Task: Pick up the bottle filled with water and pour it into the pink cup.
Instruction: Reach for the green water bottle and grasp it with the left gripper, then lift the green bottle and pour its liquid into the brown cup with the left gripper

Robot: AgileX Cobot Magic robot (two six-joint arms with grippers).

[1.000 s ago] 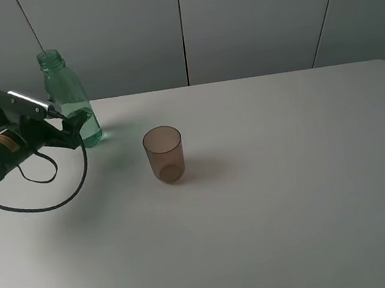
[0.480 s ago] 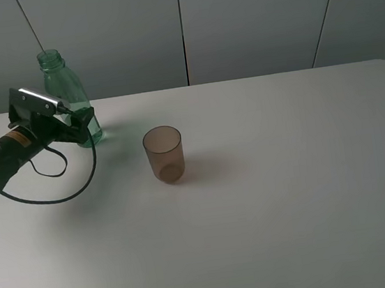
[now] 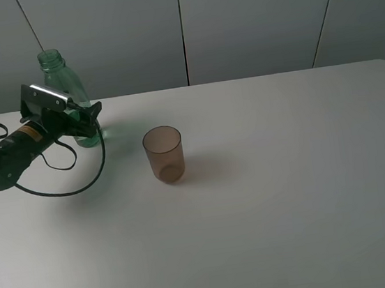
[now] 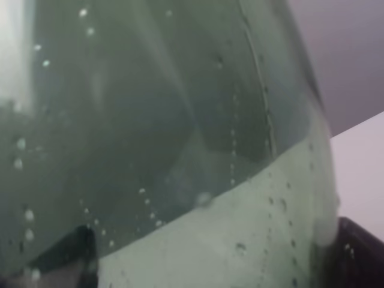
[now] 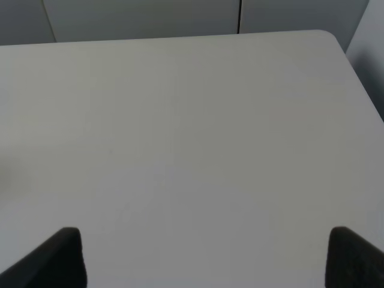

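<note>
The left gripper [image 3: 88, 121] has a finger on each side of the bottle [image 3: 57, 75], low on its body. Whether they press it or only flank it cannot be told. The bottle stands upright near the far left corner of the table [image 3: 290, 195], with water in its lower part. The cup [image 3: 163, 154] stands apart from it, toward the middle. The right gripper [image 5: 204, 258] is spread wide with nothing between its fingers, facing the far right corner.

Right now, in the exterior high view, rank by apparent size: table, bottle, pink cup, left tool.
1. table
2. bottle, lower part hidden behind the left tool
3. left tool
4. pink cup
</note>
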